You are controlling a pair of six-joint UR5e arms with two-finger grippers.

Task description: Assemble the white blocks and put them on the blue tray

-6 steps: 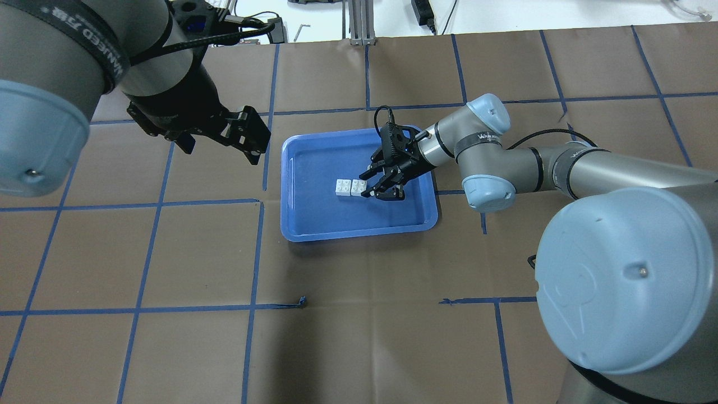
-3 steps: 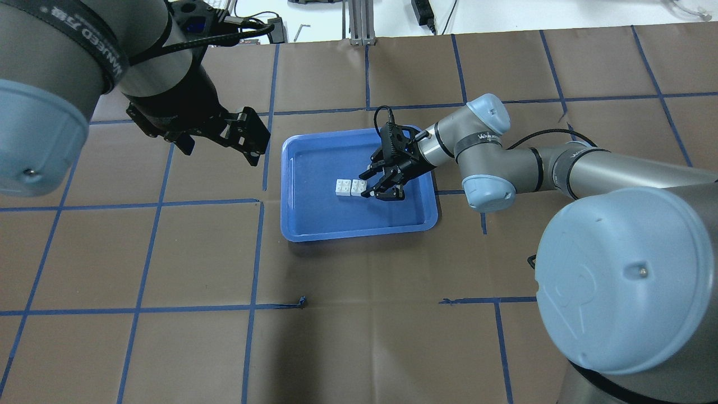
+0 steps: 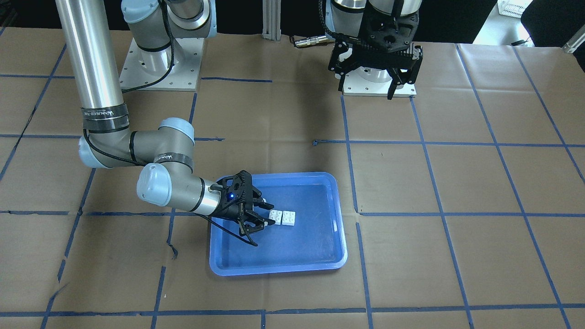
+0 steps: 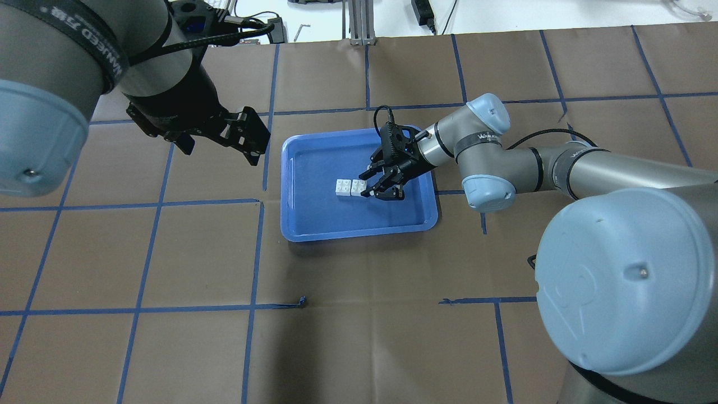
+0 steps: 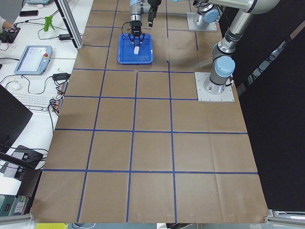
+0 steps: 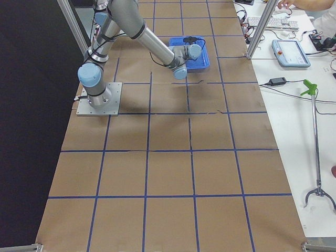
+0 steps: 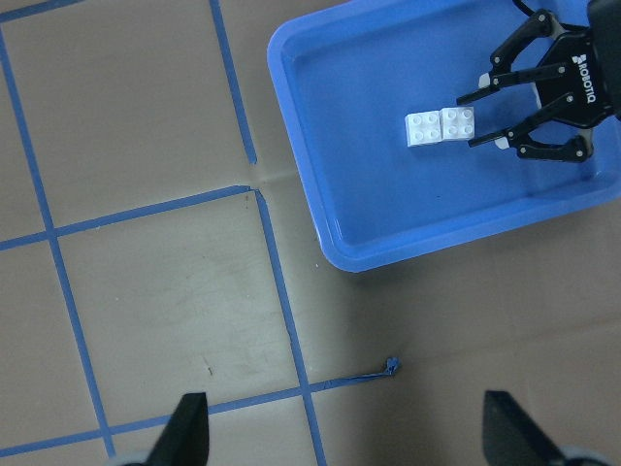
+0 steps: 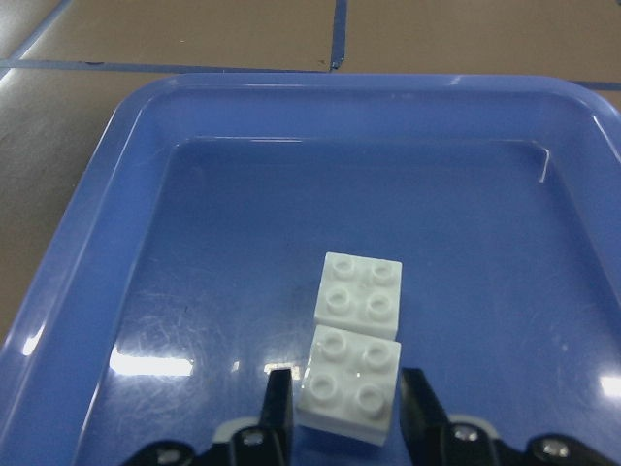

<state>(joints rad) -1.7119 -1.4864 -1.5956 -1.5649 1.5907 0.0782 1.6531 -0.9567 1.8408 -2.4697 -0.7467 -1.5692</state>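
Two white blocks (image 4: 343,187) (image 4: 358,188) lie studs up, side by side and touching, on the floor of the blue tray (image 4: 359,233). My right gripper (image 4: 367,188) is low in the tray. It is open, with one finger on each side of the nearer block (image 8: 349,383) and a thin gap at both sides. The farther block (image 8: 359,291) lies just beyond it. The front view shows the same blocks (image 3: 282,217), tray (image 3: 274,269) and right gripper (image 3: 268,215). My left gripper (image 4: 252,137) is open and empty, high above the table to the tray's left.
Brown paper with blue tape grid lines (image 4: 255,252) covers the table. The left wrist view looks down on the tray (image 7: 291,97) and the blocks (image 7: 441,126). A loose tape end (image 4: 303,301) lies in front of the tray. Desks with devices stand beyond the table's far edge.
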